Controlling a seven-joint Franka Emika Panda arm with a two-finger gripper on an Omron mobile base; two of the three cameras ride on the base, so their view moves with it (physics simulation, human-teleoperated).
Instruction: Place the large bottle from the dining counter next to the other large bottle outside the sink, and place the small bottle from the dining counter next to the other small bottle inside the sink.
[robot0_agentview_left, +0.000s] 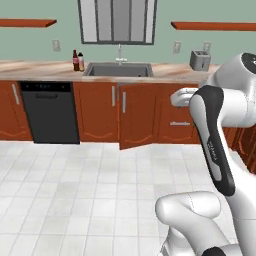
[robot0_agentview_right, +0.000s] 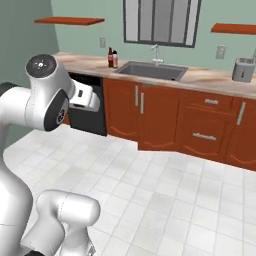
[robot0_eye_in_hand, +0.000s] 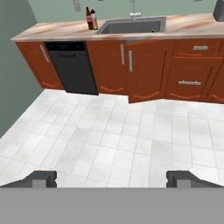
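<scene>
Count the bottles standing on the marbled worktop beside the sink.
2: a dark brown red-labelled bottle and a paler-bodied bottle touching its sink side; others may be hidden inside the grey steel sink.

Two bottles are standing on the worktop at ten o'clock from the sink (robot0_agentview_left: 118, 69): the other large bottle (robot0_agentview_left: 75, 61) and a paler one (robot0_agentview_left: 81, 62), perhaps the large bottle. One toaster (robot0_agentview_left: 199, 60) is sitting at three o'clock; one dishwasher (robot0_agentview_left: 49, 111), two wall shelves.

the desk (robot0_agentview_left: 45, 67) holds the sink (robot0_agentview_left: 118, 69). two bottles stand by the sink's left edge: the other large bottle (robot0_agentview_left: 76, 61) and a second bottle (robot0_agentview_left: 81, 62). a toaster (robot0_agentview_left: 199, 60) sits near the desk's right end.
</scene>
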